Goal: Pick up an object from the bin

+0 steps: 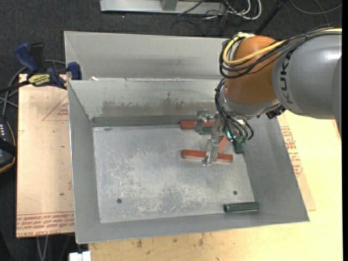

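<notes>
I am looking down into the grey metal bin [136,200] and watching the arm [318,80] reaching in from the right, with its orange cover [253,72] hanging over the bin's right half and a bundle of cables [239,134] dangling below it. The gripper [209,157] is pointing down at the floor a little right of the bin's centre, and its tip is sitting right at the middle of a flat red bar [191,155]. That bar is lying crosswise on the floor, with one end showing to the left of the tip and the other end showing to the right, while its middle is hiding behind the metal. From this angle I am not able to tell whether the pincer is spread, pressed together or pinching the bar, and I am not able to tell whether the bar is resting on the floor or just clear of it. A second reddish patch [187,125] is showing at the foot of the far wall, straight behind the gripper; I cannot tell whether it is another thing or a reflection in the metal. A dark bar [241,206] is lying flat near the front right corner, well apart from the gripper.
</notes>
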Available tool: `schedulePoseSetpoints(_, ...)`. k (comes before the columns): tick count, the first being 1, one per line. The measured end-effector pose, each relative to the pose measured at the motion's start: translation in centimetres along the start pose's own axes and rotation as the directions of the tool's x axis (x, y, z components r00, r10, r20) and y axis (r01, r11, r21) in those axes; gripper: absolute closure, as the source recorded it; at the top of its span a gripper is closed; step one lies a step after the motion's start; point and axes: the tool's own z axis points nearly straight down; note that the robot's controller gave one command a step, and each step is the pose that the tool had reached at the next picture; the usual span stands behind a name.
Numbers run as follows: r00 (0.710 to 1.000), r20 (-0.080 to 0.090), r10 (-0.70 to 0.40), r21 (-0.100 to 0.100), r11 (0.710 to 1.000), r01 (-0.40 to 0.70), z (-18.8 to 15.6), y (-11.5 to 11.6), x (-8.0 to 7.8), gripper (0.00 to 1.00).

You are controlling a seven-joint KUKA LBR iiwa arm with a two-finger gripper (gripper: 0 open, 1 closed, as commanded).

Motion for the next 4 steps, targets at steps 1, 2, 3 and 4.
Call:
schedulePoseSetpoints(1,1.0,0.0,0.012,0.0,1.0,-0.012,8.04,-1.52,1.4,0.0)
schedulePoseSetpoints(2,1.0,0.008,0.011,0.0,1.0,-0.011,7.52,-1.47,1.13,1.0)
schedulePoseSetpoints(3,1.0,0.007,0.01,0.0,1.0,-0.01,7.55,-1.47,1.14,0.0)
schedulePoseSetpoints(4,1.0,0.008,0.01,0.0,1.0,-0.01,7.48,-1.48,1.11,1.0)
